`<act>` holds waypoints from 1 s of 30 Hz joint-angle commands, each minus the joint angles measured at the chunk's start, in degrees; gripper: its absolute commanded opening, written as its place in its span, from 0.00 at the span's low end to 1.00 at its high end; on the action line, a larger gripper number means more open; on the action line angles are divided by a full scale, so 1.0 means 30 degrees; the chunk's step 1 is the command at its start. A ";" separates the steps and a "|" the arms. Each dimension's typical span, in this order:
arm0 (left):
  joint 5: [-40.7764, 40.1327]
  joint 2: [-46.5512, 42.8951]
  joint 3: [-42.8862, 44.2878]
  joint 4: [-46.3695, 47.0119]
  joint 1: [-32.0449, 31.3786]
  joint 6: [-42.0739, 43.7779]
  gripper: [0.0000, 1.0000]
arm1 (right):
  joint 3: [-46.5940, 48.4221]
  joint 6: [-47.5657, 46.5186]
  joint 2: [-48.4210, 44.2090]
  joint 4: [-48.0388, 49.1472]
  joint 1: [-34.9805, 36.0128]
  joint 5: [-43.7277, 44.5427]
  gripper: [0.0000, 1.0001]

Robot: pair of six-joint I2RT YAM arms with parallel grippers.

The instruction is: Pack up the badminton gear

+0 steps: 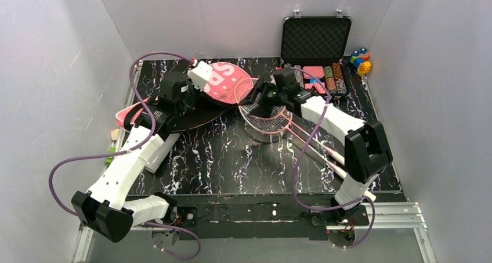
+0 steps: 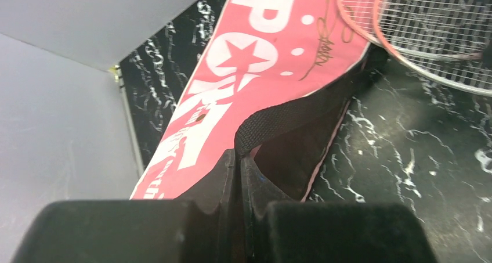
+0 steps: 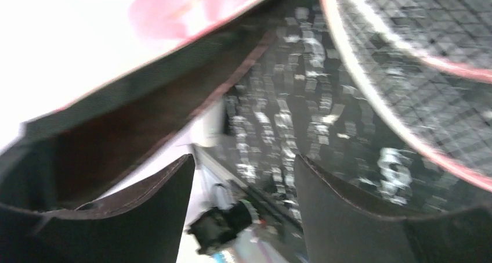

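Bag [image 1: 223, 83] lies upper centre-left on table [image 1: 232, 158]. Rackets [image 1: 267, 121] just right of it, heads overlapping its edge, stretching twd lower right. Open case [image 1: 316, 39] upper right, blocks [image 1: 360, 60] beside its right.

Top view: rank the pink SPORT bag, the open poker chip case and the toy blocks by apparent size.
1. pink SPORT bag, longest, though the left arm covers part.
2. poker chip case, farther back, so possibly understated.
3. toy blocks, clearly smallest.
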 commanded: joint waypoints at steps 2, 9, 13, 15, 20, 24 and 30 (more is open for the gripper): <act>0.2648 -0.0974 -0.0486 -0.0741 0.0037 -0.1704 0.00 | 0.0991 0.8186 0.1767 0.7289 0.1319 -0.2214 0.74; 0.3701 -0.1508 -0.1246 -0.1205 0.0053 -0.1757 0.00 | 0.2422 1.0889 0.3900 0.6922 0.2606 -0.1639 0.81; 0.4048 -0.1735 -0.1443 -0.1478 0.0031 -0.1703 0.00 | 0.1810 1.1644 0.4310 0.7172 0.2726 -0.1536 0.83; 0.4112 -0.1838 -0.1488 -0.1589 0.0038 -0.1672 0.00 | 0.1682 1.1851 0.4471 0.7101 0.2727 -0.1461 0.83; 0.4312 -0.2014 -0.1274 -0.1957 0.0031 -0.1702 0.00 | 0.2003 1.2323 0.5212 0.6811 0.2756 -0.0846 0.84; 0.4361 -0.2253 -0.0937 -0.2344 0.0031 -0.1751 0.00 | 0.3009 1.2628 0.6073 0.6322 0.2756 -0.0116 0.84; 0.4789 -0.2610 -0.0436 -0.3338 0.0031 -0.1991 0.00 | 0.4871 1.2941 0.7595 0.5686 0.2866 0.0721 0.83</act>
